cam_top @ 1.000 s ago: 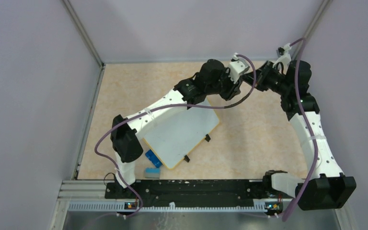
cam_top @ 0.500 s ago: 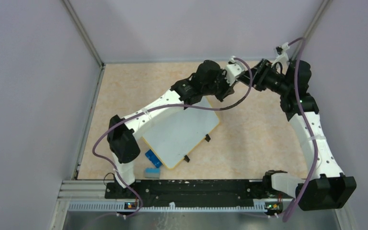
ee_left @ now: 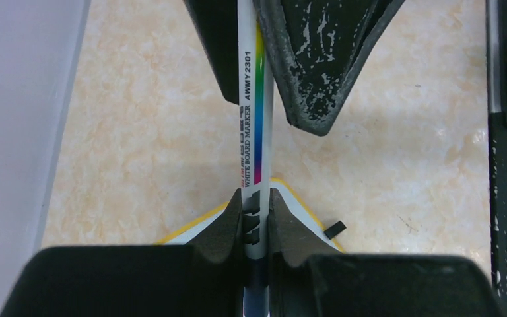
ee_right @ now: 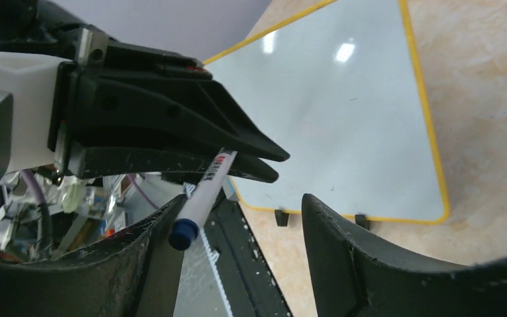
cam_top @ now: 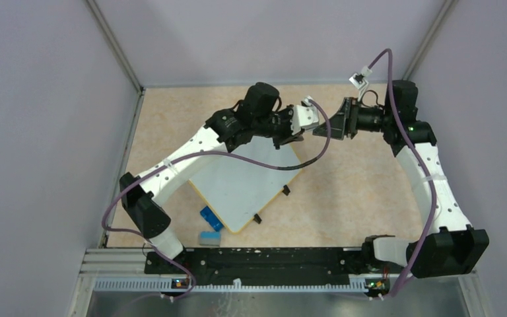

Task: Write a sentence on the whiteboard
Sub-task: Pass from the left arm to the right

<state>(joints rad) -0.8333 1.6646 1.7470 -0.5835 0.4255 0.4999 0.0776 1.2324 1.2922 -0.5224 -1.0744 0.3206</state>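
Note:
The whiteboard (cam_top: 244,178) lies flat on the table, white with a yellow rim. No sentence shows on its visible surface (ee_right: 343,112). My left gripper (ee_left: 256,195) is shut on a white whiteboard marker (ee_left: 254,119) with a rainbow stripe, held in the air beyond the board's far corner. My right gripper (ee_right: 244,201) faces it, open. The marker's blue end (ee_right: 185,231) lies between its spread fingers, close to one of them. In the top view the left gripper (cam_top: 307,122) and right gripper (cam_top: 333,124) meet tip to tip.
Two black clips (cam_top: 286,190) sit on the board's right edge. A blue block (cam_top: 211,218) and a pale blue one (cam_top: 209,238) lie by its near corner. A black rail (cam_top: 270,259) runs along the table's front, and walls close in the left, back and right.
The right gripper has gone from shut to open on the marker. The left gripper has closed on it. Both grippers have shifted left over the board's far corner.

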